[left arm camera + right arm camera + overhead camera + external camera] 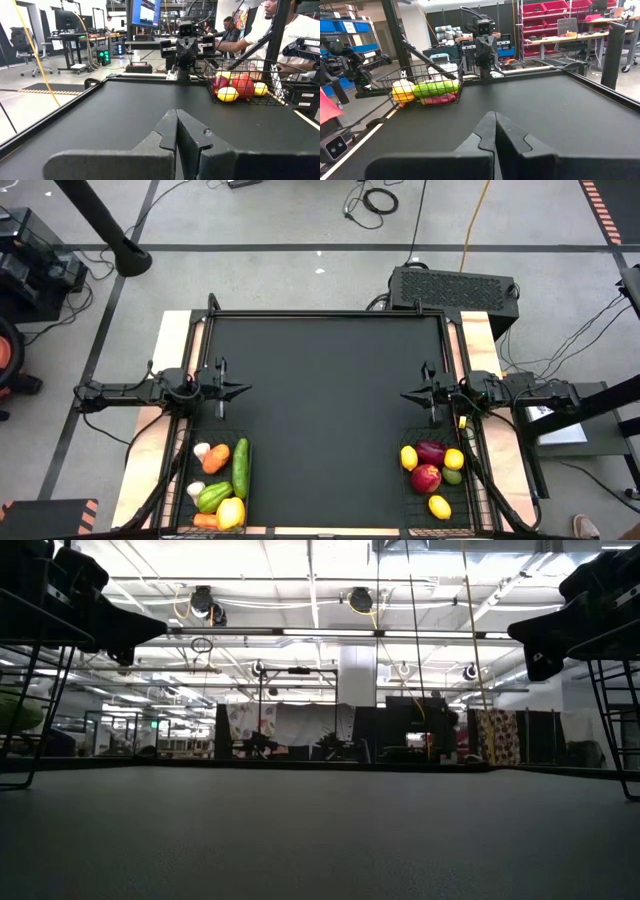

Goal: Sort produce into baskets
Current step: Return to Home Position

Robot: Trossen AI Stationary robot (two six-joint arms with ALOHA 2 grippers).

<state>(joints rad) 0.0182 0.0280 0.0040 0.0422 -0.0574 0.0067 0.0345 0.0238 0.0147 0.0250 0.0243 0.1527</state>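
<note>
Two black wire baskets stand at the table's near corners. The left basket [218, 485] holds a green cucumber [240, 467], an orange carrot [215, 459], white garlic [201, 450], a green pepper [213, 497] and a yellow pepper [230, 513]. The right basket [437, 480] holds yellow lemons [408, 457], a red apple [426, 477] and other pieces. My left gripper [246, 389] is shut at the table's left edge, pointing level toward the right. My right gripper [405, 393] is shut at the right edge, pointing level toward the left. Neither touches anything.
The black tabletop [330, 410] lies bare between the two grippers, with a raised rim around it. Behind the right basket, in the left wrist view, a person [280, 30] stands beyond the table's edge. A black box [455, 288] sits on the floor past the far right corner.
</note>
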